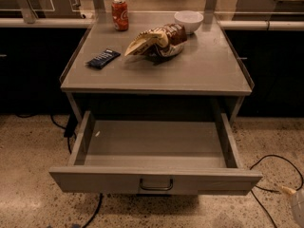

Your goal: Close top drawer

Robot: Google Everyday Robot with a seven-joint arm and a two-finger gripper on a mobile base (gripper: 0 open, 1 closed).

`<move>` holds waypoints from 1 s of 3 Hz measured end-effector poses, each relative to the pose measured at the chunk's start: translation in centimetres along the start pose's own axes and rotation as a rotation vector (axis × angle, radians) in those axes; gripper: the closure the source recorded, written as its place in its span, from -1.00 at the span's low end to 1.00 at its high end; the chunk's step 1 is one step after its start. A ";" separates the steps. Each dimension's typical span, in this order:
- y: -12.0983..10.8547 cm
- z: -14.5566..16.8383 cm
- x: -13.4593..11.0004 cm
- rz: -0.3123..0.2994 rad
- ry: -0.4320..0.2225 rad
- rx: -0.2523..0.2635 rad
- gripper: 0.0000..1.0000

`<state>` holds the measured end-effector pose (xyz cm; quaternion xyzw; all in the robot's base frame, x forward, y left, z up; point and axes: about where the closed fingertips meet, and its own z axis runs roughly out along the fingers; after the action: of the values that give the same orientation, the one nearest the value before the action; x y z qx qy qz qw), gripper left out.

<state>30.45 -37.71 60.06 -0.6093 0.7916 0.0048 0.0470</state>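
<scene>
The top drawer (156,180) of the grey metal table is pulled far out toward me and looks empty inside. Its flat front panel has a small dark wire handle (156,185) at centre. No other drawer shows. Only a pale, rounded part of my gripper (298,207) shows, at the bottom right edge of the camera view. It hangs over the floor, right of and apart from the drawer's right front corner.
On the table top (209,70) stand a red soda can (120,14), a white bowl (188,21), a chip bag (156,42) and a dark blue snack bar (103,58). Cables (275,161) lie on the speckled floor at right and left. Dark cabinets flank the table.
</scene>
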 end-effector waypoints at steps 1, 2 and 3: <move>0.0 0.0 0.0 0.000 0.000 0.000 -1.00; 1.1 -0.1 0.3 -0.017 -0.021 0.008 -1.00; 2.8 -0.7 -0.4 -0.076 -0.019 0.028 -1.00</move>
<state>27.76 -36.68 60.63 -0.6381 0.7674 -0.0021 0.0632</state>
